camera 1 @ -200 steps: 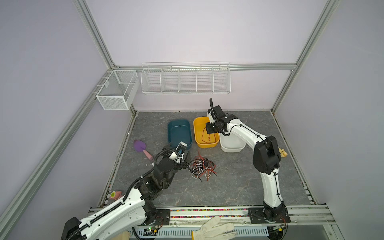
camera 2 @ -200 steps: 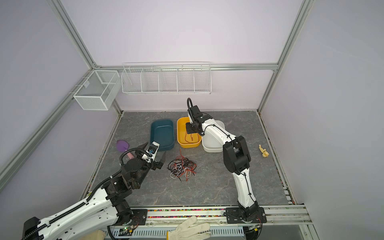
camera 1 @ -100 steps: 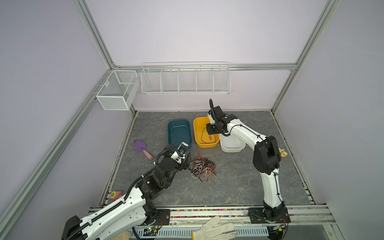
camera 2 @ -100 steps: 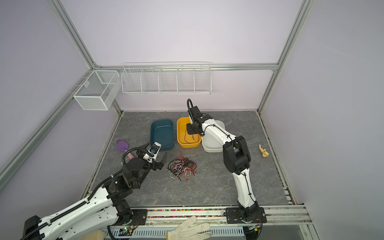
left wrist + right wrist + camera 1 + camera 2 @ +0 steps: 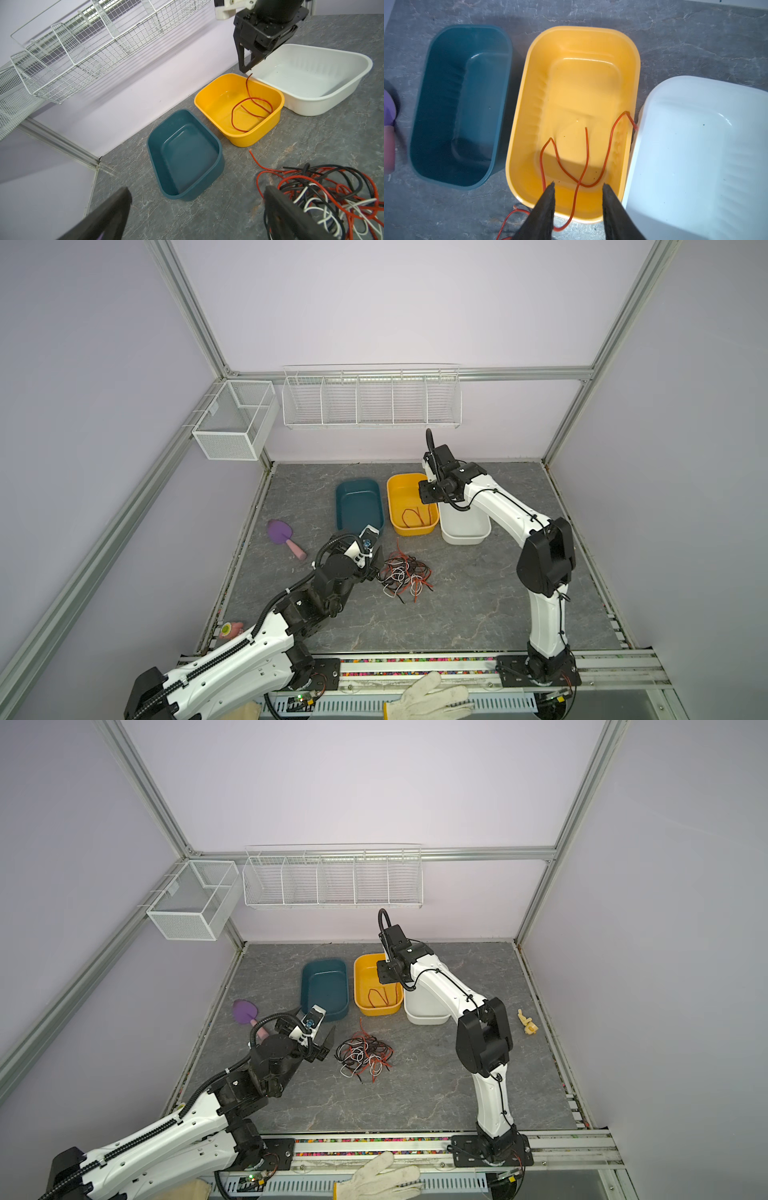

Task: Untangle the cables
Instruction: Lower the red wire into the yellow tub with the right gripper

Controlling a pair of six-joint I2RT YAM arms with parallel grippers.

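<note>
Cables [image 5: 405,574] tangled on near side of yellow bin [image 5: 415,531], one red cable [image 5: 587,145] inside it | my right gripper [image 5: 578,186] angled down over bin, jaws parted (clenched a second ago) | left gripper [image 5: 197,190] gaping high, same side.

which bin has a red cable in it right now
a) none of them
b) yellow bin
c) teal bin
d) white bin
b: a red cable loops inside the yellow bin, while the teal bin and the white bin on either side of it show only bare floors.
</note>
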